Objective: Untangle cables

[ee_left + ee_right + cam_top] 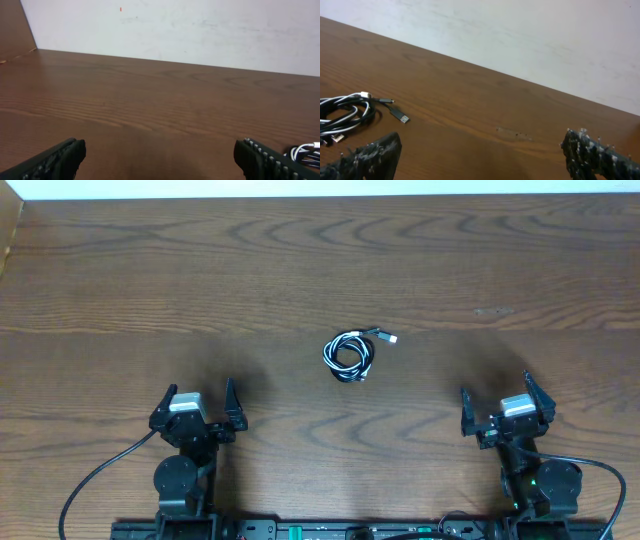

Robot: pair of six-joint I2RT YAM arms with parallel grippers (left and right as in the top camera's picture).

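While cables (350, 356) lie coiled, black and white wound in one small bundle mid-worktop (300, 270), I judge task not begun. One plug end sticks out toward right. Left end effector (196, 406) spread wide, empty, near base edge. Right end effector (498, 400) likewise wide, empty. Both well apart from bundle. All left for me: grasp, pull cords apart.

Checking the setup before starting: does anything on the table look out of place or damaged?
Nothing stands out. The cables lie coiled together in one small bundle; the left gripper and right gripper sit open, apart from them.
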